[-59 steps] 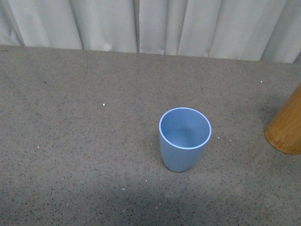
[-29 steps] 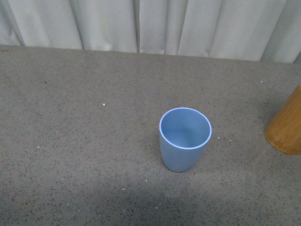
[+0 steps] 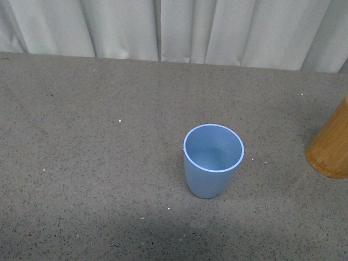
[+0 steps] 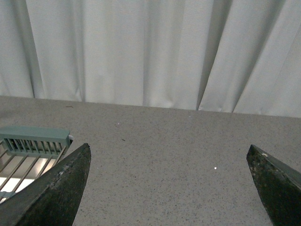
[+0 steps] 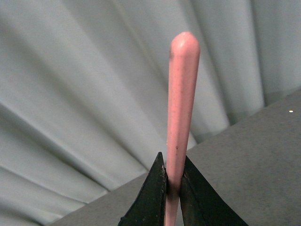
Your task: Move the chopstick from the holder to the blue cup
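Observation:
The blue cup (image 3: 213,161) stands upright and empty on the grey table, a little right of centre in the front view. The orange-brown holder (image 3: 330,144) is cut off by the right edge. Neither arm shows in the front view. In the right wrist view my right gripper (image 5: 172,175) is shut on a salmon-pink chopstick (image 5: 181,99), which sticks out past the fingertips with its rounded tip against the curtain. In the left wrist view my left gripper (image 4: 169,179) is open and empty above bare table.
A white curtain (image 3: 174,27) hangs along the table's far edge. A pale green slatted rack (image 4: 33,141) lies on the table at the edge of the left wrist view. Small white specks dot the grey table (image 3: 98,163).
None in the front view: the cup and the holder stay where they were.

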